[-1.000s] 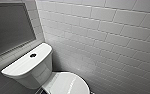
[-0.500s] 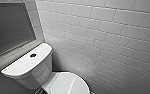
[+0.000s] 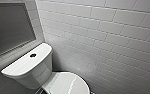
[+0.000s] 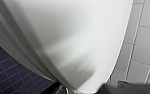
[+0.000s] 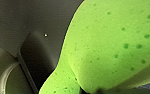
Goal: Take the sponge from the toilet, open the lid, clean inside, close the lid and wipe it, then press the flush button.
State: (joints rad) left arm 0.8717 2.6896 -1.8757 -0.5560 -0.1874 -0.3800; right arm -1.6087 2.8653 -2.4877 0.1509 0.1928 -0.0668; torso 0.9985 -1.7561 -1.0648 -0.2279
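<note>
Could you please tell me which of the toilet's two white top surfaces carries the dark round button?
The flat tank top, with the flush button at its middle; the domed lid has none.

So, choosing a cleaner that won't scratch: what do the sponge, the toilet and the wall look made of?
Sponge: soft open-cell foam, matte bright green, pitted with small pores. Toilet: probably glazed ceramic, white and glossy with soft highlights; the lid could be plastic. Wall: pale tiles with a slight sheen, laid brick-fashion with grout lines.
</note>
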